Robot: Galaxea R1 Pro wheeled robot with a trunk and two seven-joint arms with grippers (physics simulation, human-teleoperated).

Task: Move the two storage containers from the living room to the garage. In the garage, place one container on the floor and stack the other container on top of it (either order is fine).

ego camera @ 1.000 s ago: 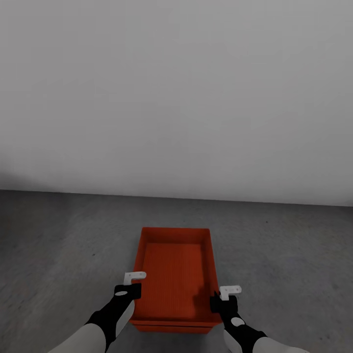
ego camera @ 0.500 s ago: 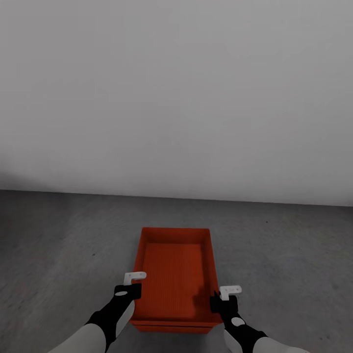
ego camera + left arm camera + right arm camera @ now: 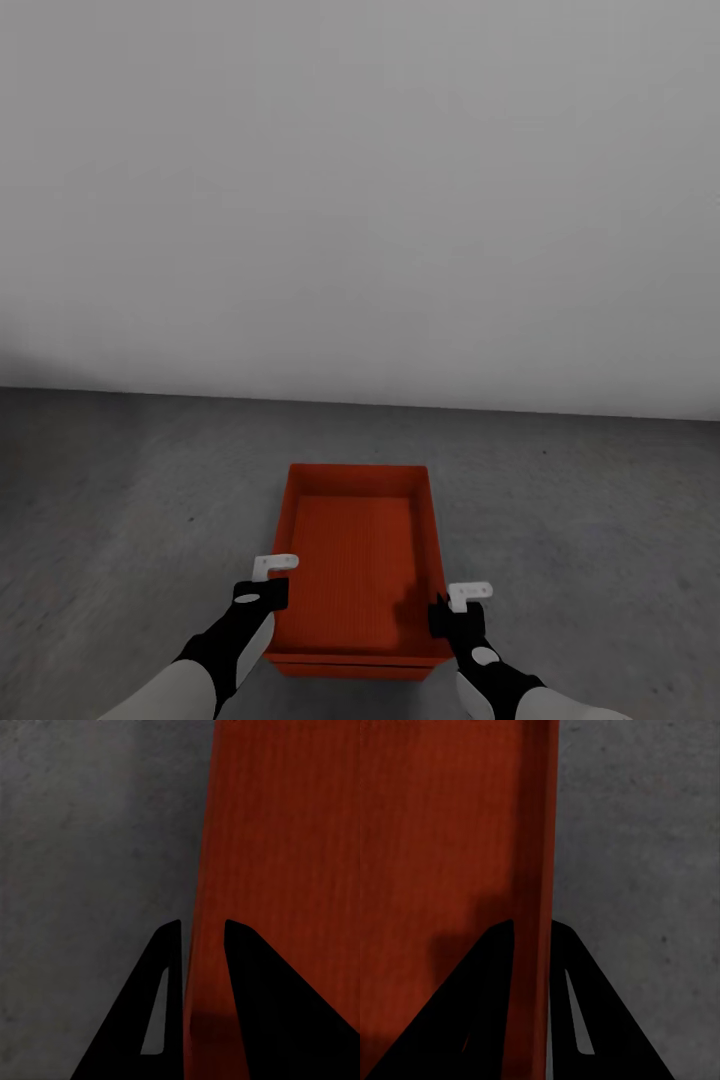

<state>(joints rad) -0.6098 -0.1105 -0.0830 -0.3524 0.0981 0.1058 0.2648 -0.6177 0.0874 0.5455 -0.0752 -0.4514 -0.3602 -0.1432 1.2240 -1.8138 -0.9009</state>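
One orange-red storage container (image 3: 355,560) lies lengthwise in front of me on the dark grey floor (image 3: 120,500) of the garage. A darker line runs under its near end, and I cannot tell whether a second container is beneath it. My left gripper (image 3: 272,592) straddles its left long wall near the front corner. In the left wrist view the black fingers (image 3: 169,967) close on that thin wall (image 3: 204,892), with the ribbed tray bottom (image 3: 292,832) beyond. My right gripper (image 3: 452,612) clamps the right wall (image 3: 540,832) the same way, one finger (image 3: 495,975) inside the tray.
A plain white wall (image 3: 360,200) rises a short way beyond the container's far end. Mottled concrete (image 3: 600,520) spreads to both sides of the tray and shows in the wrist views (image 3: 90,832) (image 3: 637,832).
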